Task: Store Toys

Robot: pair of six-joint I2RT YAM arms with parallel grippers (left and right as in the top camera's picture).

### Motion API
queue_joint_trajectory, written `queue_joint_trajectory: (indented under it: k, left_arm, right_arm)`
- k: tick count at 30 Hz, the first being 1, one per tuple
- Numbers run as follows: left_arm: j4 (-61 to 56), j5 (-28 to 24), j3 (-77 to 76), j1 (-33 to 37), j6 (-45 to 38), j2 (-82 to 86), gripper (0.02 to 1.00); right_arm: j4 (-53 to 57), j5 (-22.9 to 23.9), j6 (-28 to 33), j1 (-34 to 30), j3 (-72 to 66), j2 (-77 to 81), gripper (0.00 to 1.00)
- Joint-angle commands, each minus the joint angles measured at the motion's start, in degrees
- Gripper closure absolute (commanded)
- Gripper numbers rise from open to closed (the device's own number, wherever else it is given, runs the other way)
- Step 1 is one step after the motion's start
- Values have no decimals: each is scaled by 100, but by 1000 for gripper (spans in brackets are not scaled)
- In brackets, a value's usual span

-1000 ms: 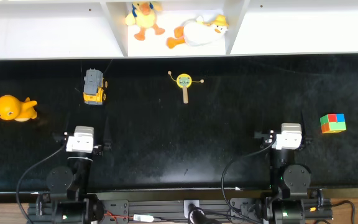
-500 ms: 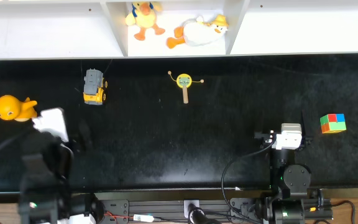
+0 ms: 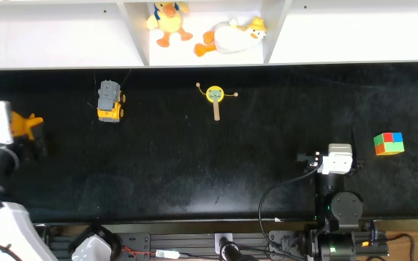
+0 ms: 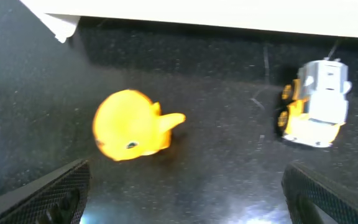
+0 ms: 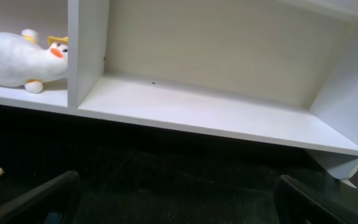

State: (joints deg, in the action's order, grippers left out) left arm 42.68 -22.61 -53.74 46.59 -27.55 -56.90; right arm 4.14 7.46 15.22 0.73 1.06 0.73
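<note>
While my left gripper (image 4: 186,167) hangs with its fingers spread wide, the orange duck (image 4: 129,126) lies on the black mat (image 4: 216,162) just ahead of it, touching neither finger. Well apart from the duck stands the yellow-and-grey truck (image 4: 316,102), close to the white shelf (image 4: 229,15). My right gripper (image 5: 178,177) is spread too and holds nothing. It faces the shelf, whose middle compartment holds a white plush goose (image 5: 20,62) and a yellow plush duck (image 3: 168,18). A rattle drum (image 3: 215,94) lies mid-mat, and a colour cube (image 3: 388,143) sits near my right arm.
</note>
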Motion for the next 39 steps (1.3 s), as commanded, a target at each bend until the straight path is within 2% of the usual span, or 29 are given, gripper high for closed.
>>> queue_joint_trajectory:
  k: [1, 7, 17, 27, 30, 36, 37, 39]
  left_arm:
    - [57, -699, -177, 643, -660, -92, 23]
    - [-186, -691, -177, 1051, -737, -328, 20]
    - [-1165, -704, -179, 765, -824, -1825, 20]
    - [-1587, -778, -179, 586, -1145, -2796, 29]
    - [-1766, -776, -179, 507, -1145, -2868, 176]
    - [-1965, -778, -179, 431, -1145, -2959, 630]
    - [-1985, -780, -179, 431, -1143, -2959, 678]
    - [-1989, -780, -179, 428, -1106, -2957, 711]
  right_arm:
    - [-33, -42, -22, -28, -81, -48, 5]
    - [-33, -42, -22, -28, -81, -48, 5]
    - [-33, -42, -22, -28, -81, -48, 5]
    - [-33, -42, -22, -28, -81, -48, 5]
    - [-33, -42, -22, -28, -81, -48, 5]
    - [-33, -42, -22, -28, -81, -48, 5]
    - [-33, -42, -22, -28, -81, -48, 7]
    - [-33, -42, -22, -28, -81, -48, 5]
